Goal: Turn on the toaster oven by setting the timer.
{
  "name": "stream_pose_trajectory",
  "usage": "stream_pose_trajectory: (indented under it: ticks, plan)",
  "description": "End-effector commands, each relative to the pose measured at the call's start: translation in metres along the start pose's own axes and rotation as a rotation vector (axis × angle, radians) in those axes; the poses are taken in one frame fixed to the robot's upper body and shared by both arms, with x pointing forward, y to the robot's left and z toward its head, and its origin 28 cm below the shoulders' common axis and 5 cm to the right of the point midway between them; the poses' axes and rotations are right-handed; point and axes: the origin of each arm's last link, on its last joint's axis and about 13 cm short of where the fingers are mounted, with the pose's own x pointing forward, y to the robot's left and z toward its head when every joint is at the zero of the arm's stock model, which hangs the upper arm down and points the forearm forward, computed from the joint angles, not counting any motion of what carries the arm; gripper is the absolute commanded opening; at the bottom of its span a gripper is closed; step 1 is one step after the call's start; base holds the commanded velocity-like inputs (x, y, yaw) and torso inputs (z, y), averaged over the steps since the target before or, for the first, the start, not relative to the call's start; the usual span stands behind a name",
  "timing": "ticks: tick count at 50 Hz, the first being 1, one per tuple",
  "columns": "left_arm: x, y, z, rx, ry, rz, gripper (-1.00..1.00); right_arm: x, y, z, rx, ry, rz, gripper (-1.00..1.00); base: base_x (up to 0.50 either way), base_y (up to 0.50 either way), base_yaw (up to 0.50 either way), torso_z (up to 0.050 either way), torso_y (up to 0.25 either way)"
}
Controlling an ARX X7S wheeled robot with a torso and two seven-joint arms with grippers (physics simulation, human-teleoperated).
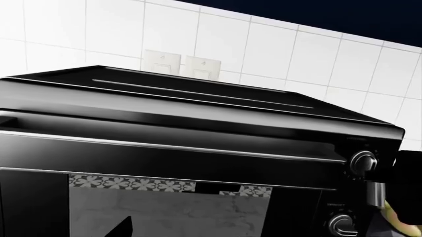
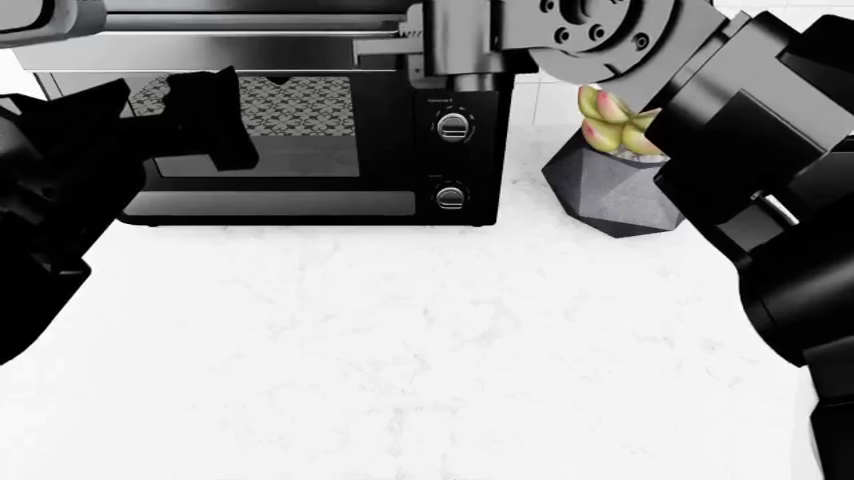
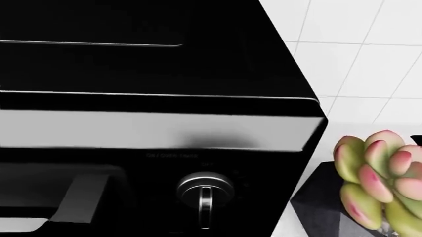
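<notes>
Oven: the toaster oven point(image 2: 314, 130) stands at the back of the white worktop point(image 2: 400, 350), against the tiled wall, door shut, patterned tiles reflected in the glass.
Knobs: a column on the oven's right panel; the head view shows a middle knob point(image 2: 454, 126) and a lower knob point(image 2: 451, 197), and the right wrist view looks closely at one knob point(image 3: 205, 190) under faint lettering too small to read.
Right hand: up near the oven's top right corner point(image 2: 461, 40); a fingertip shows in front of the control panel, but I cannot tell how far open it is or whether it holds anything.
Left hand: dark, in front of the glass door point(image 2: 200, 120); nothing seen held, but I cannot tell its opening.
Plant: a succulent point(image 2: 611, 118) in a grey faceted pot point(image 2: 614, 195) sits just beside the oven's right side, under the right arm.
Risk, wrong knob: the labels cannot be read, so the timer could be mistaken for another dial; the oven would then stay off.
Risk, plant: the right arm's bulk hangs over the pot; lowering toward the knobs could knock it over.
Risk, slip: a small round knob, gripped off centre, may let the fingers slide round it without turning.
Risk, shove: pressing hard on the panel could push the oven back or skew it.
Risk, left arm: it blocks part of the door from the head view and could bump the handle.
</notes>
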Motion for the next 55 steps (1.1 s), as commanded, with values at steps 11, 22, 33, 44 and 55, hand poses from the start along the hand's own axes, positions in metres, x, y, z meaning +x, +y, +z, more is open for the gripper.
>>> stream_pose_trajectory:
  ticks: [11,22,33,44,55]
  plan:
    - [-0.0009,0.0002,-0.0013,-0.003,0.004,-0.001,1.0,0.0008,-0.0003,0.003,0.157,0.054,0.064,-1.0,0.0,0.0,0.0,0.0,0.0]
    - [-0.0003,0.0001,-0.0016,-0.003,0.005,-0.001,1.0,0.0001,-0.0009,0.0032,0.2,0.081,0.087,-1.0,0.0,0.0,0.0,0.0,0.0]
    - [-0.0007,0.0003,-0.0016,-0.004,0.005,0.001,1.0,-0.0008,-0.001,0.0032,0.234,0.105,0.114,-1.0,0.0,0.0,0.0,0.0,0.0]
    - [-0.0007,0.0002,-0.0017,-0.003,0.004,0.002,1.0,0.001,-0.0021,0.0033,0.288,0.144,0.154,-1.0,0.0,0.0,0.0,0.0,0.0]
    - [0.0009,0.0003,-0.0015,-0.003,0.004,0.002,1.0,-0.0004,-0.0024,0.0032,0.354,0.184,0.194,-1.0,0.0,0.0,0.0,0.0,0.0]
